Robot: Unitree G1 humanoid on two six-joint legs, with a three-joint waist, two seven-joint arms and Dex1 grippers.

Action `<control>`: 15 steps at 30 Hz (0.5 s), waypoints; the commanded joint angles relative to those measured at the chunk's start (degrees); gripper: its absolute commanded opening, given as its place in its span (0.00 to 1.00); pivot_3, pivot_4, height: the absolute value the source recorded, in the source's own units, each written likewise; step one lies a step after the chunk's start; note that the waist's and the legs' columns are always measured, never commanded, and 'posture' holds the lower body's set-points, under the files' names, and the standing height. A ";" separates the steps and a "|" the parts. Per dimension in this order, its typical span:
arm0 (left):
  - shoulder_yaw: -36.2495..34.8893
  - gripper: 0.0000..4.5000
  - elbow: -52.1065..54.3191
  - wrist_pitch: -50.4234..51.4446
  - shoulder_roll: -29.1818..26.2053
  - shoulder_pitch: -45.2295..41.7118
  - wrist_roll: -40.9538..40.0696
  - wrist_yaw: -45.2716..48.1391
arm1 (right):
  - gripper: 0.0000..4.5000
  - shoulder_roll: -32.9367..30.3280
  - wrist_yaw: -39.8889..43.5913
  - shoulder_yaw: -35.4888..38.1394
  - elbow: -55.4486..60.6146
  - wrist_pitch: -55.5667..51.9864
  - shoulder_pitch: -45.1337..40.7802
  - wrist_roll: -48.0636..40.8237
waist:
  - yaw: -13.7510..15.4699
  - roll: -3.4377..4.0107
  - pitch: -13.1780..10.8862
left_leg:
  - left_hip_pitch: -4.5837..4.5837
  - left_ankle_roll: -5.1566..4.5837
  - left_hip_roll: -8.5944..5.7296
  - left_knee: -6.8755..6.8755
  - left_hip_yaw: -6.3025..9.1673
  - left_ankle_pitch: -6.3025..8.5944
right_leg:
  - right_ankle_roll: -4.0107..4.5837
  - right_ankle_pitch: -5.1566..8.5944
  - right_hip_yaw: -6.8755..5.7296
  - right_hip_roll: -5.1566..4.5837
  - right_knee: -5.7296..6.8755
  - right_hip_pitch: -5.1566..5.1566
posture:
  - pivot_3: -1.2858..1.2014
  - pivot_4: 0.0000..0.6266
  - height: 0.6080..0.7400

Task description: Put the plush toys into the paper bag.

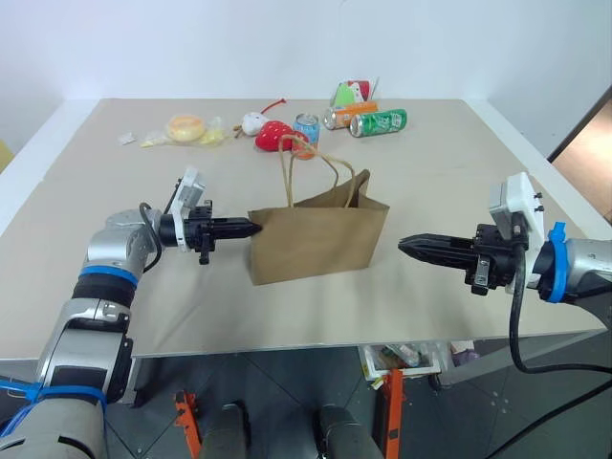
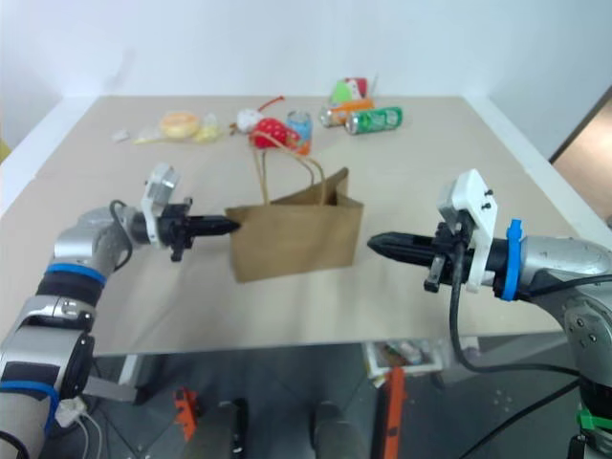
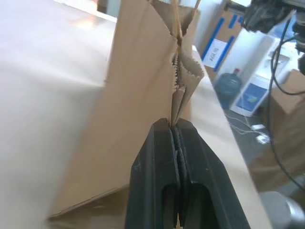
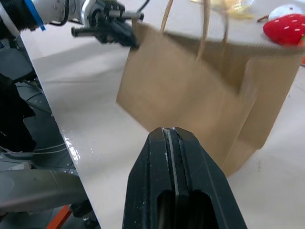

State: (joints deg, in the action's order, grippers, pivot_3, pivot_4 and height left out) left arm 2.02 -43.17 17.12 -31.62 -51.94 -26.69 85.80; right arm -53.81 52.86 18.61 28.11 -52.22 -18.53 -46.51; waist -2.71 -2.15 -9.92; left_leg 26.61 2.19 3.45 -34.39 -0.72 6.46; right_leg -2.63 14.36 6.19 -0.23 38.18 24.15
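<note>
The brown paper bag (image 1: 316, 234) stands upright mid-table, its loop handles (image 1: 308, 158) sticking up. My left gripper (image 1: 251, 228) points level at the bag's left side and is shut on its side fold (image 3: 177, 102), with paper running into the fingertips. My right gripper (image 1: 403, 245) is shut and holds nothing; it hovers off the bag's right side with a gap between them. Plush toys lie at the back behind the bag: a small white round one (image 1: 251, 121) and a red strawberry-shaped one (image 1: 273, 135).
Along the far edge sit a blue can (image 1: 306, 128), an orange can (image 1: 348, 115) and a green can (image 1: 379, 121), a green-and-red packet (image 1: 350, 93), and a yellow bun-like item (image 1: 186, 126) in wrapping. The table's front edge (image 1: 363, 339) runs close below the bag.
</note>
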 commanded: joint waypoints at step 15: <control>-1.64 0.71 4.88 -0.36 -0.02 0.72 4.68 0.73 | 0.00 -1.60 0.53 -2.42 -1.88 4.38 -1.62 1.78 | 0.00 0.00 0.00 | 0.00 -0.03 0.00 -0.03 0.00 -0.02 | -0.02 -0.05 0.01 -0.01 0.00 -0.04 | 0.52 0.24 1.00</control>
State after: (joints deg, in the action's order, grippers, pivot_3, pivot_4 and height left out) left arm 1.80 -41.22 15.70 -31.21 -50.85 -20.87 86.75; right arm -54.00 52.77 15.53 26.42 -49.26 -19.13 -45.21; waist -2.71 -2.15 -9.92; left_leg 26.61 2.16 3.45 -34.42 -0.73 6.44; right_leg -2.65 14.31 6.21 -0.25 38.19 24.11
